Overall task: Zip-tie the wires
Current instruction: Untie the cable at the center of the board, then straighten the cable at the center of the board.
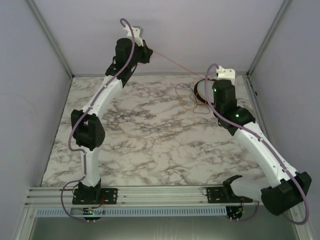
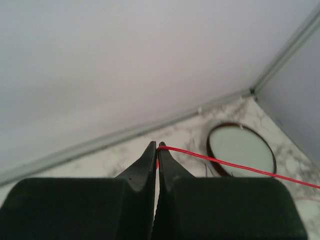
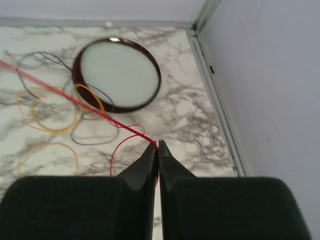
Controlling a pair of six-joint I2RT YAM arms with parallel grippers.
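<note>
Wires (image 3: 95, 96) lie mostly loose on the table (image 1: 150, 150) by the dish (image 3: 117, 75). 1 red strand (image 2: 225, 163) runs taut between my left end effector (image 2: 157, 146) and right end effector (image 3: 157, 144), both clamped on it. I see no tie, so I judge all the bundling is ahead.

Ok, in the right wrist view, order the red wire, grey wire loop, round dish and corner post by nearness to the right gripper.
1. red wire, pinched in the shut jaws of the right gripper, running off left.
2. and 3. grey wire loop, left on the table, and round dish, ahead-left: too close to call.
4. corner post, far back, right.
</note>
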